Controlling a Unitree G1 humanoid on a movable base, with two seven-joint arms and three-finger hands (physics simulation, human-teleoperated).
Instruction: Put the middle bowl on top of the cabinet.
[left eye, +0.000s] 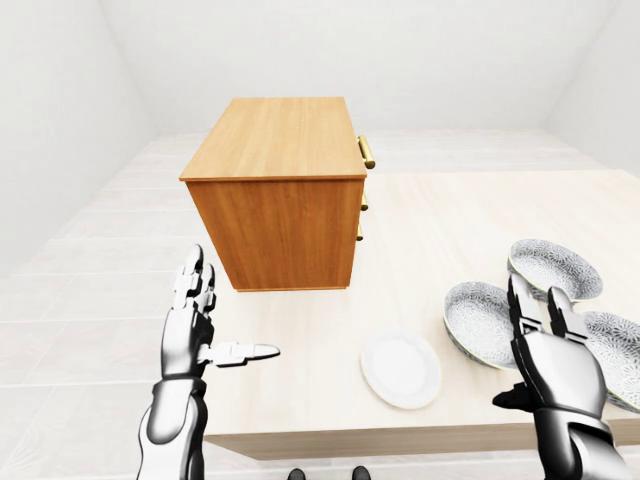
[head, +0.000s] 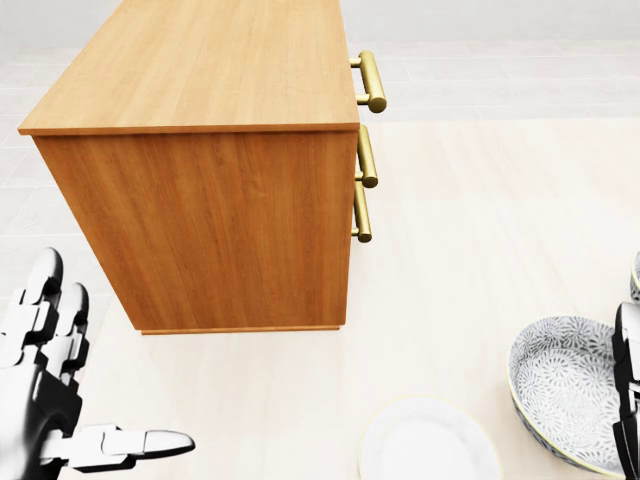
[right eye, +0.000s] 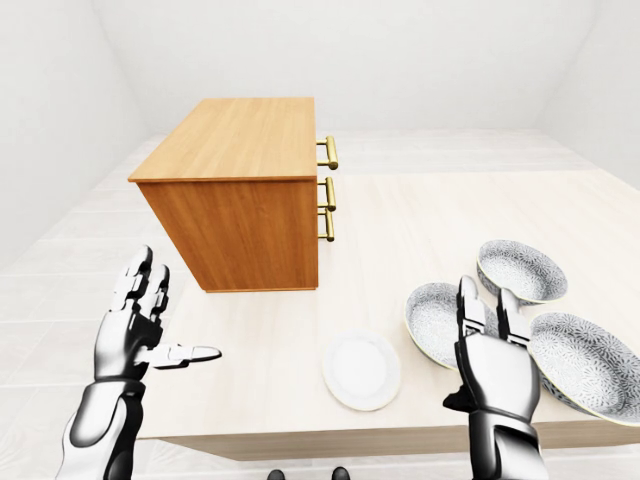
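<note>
My right hand (right eye: 495, 375) is raised over the table (right eye: 420, 220), fingers straight and released, grasping nothing. My left hand (right eye: 130, 330) is also released, fingers spread and thumb out, well apart from the bowls.

Three patterned bowls stand at the right of the right-eye view. I judge the target to be the middle bowl (right eye: 522, 270), uppermost in the view and between the other two from left to right. The left bowl (right eye: 430, 320) sits just beside it, partly behind my right hand. The right bowl (right eye: 590, 365) lies nearer the bottom edge.

Procedure, as I judge it:
1. Carry the right hand up the view, past the left bowl, without brushing its rim.
2. Set the thumb inside the target rim and the fingers outside, then clench.
3. Lift straight, keeping the bowl level and clear of its neighbours and the white plate (right eye: 360, 370).
4. Carry it to the bare top of the cabinet (right eye: 240, 135); it is well apart, so the base may have to move
</note>
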